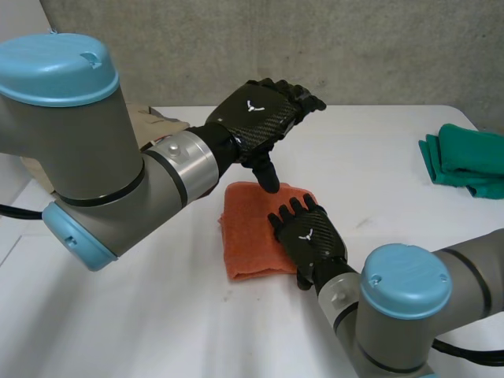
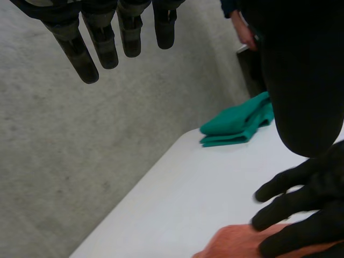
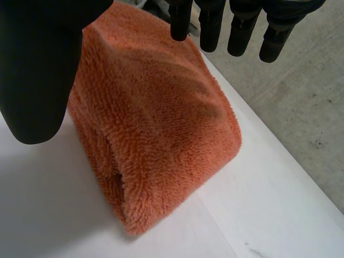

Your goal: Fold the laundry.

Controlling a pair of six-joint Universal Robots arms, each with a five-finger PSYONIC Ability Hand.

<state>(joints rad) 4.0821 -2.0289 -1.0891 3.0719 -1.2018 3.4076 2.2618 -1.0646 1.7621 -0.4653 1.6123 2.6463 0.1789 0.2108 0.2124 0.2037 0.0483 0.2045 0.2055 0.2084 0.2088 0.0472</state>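
A folded orange towel [image 1: 246, 236] lies in the middle of the white table [image 1: 118, 323]. My right hand [image 1: 309, 235] hovers just above its right half, fingers straight and open. In the right wrist view the thick folded towel [image 3: 161, 123] lies under that hand's straight fingers [image 3: 239, 29]. My left hand [image 1: 260, 116] hovers open above the towel's far edge, apart from it, thumb pointing down. In the left wrist view its fingers [image 2: 91, 51] hang straight in the air, and the right hand [image 2: 303, 209] hovers over the orange towel [image 2: 231, 244] beneath them.
A folded green cloth [image 1: 465, 161] lies at the table's far right edge, also seen as the green cloth [image 2: 236, 123] from the left wrist. A beige cloth [image 1: 161, 124] lies at the far left behind my left arm. A person's hand [image 2: 243, 31] shows beyond the table's end.
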